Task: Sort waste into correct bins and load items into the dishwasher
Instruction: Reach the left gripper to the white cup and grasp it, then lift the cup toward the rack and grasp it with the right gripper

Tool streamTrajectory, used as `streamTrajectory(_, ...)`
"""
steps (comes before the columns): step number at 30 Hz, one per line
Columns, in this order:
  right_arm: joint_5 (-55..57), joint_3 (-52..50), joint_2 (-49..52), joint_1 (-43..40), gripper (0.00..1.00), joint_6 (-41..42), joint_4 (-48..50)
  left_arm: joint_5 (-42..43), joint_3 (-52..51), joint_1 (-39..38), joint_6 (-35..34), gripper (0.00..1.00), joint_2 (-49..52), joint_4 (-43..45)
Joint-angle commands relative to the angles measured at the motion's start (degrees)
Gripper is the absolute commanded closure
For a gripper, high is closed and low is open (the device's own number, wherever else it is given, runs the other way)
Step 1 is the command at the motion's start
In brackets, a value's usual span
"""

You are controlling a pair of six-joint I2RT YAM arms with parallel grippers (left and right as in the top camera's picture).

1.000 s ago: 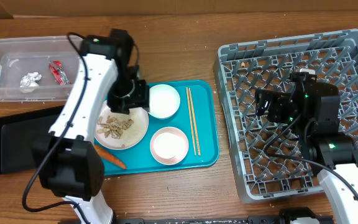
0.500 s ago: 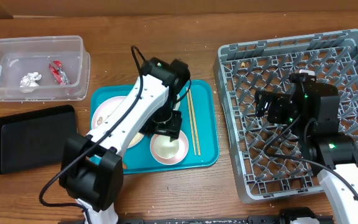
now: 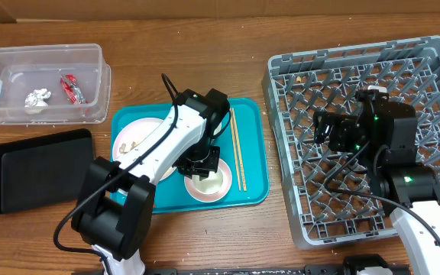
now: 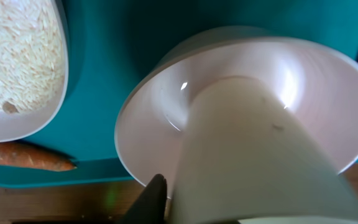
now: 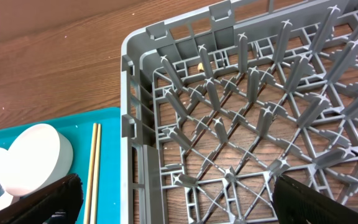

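One bowl [image 3: 218,184] rim under left gripper [image 3: 202,165], grip unclear; right gripper [image 3: 324,131] gapes above rack [image 3: 434,61].

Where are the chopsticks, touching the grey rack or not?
Apart. The overhead view shows the chopsticks on the teal tray, bare table separating it from the rack.

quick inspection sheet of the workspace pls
surface: wooden table
job's things: bowl, plate and chopsticks on teal tray; carrot beside plate; red wrapper and silver wrapper in clear tub; black tray and grey rack hold no items
clutter: nothing seen
grippers: left gripper shut on bowl's rim; right gripper open above rack
cables: black cables along both arms
surroundings: nothing seen
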Motion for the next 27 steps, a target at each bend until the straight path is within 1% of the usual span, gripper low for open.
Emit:
streamTrajectory(1, 0.28, 1.77, -0.28, -0.20, 0.00, 0.02, 0.15, 0.70, -0.90, 0.09, -0.76, 0.95, -1.05, 0.20)
streamTrajectory(6, 0.55, 1.77, -0.28, -0.20, 0.00, 0.02, 0.39, 0.70, 1.27, 1.27, 0.22, 0.96, -1.07, -1.75)
streamTrajectory(10, 2.08, 1.79, -0.31, -0.20, 0.00, 0.02, 0.37, 1.44, 7.56, 5.09, 2.82, 0.96, -1.07, -5.40)
streamTrajectory(14, 5.95, 1.79, -0.31, -0.20, 0.00, 0.02, 0.94, 7.19, 15.80, 9.99, 5.57, 0.96, -1.07, -5.57)
streamTrajectory(16, 7.19, 1.79, -0.31, -0.26, 0.00, 0.02, 1.81, 13.75, 19.19, 12.74, 7.21, 0.96, -1.07, -3.72)
streamTrajectory(18, 6.34, 1.79, -0.28, -0.52, 0.00, 0.02, 3.13, 23.06, 21.16, 15.39, 8.55, 0.96, -1.07, 0.09)
streamTrajectory(19, 4.85, 1.79, -0.28, -0.57, 0.00, 0.02, 4.02, 29.55, 21.46, 16.61, 9.09, 0.96, -1.07, 2.99)
streamTrajectory(22, -5.49, 1.79, -0.24, -0.57, 0.00, -0.66, 7.21, 47.25, 21.38, 18.78, 9.38, 0.96, -0.79, 11.21)
streamTrajectory(25, -18.99, 1.79, 0.17, -0.57, 0.00, -2.40, 10.95, 59.87, 21.31, 19.08, 9.38, 0.96, -0.48, 17.29)
streamTrajectory(27, -29.51, 1.79, 0.85, -0.55, 0.00, -3.26, 14.01, 65.94, 21.31, 18.95, 9.38, 0.96, -0.39, 19.39)
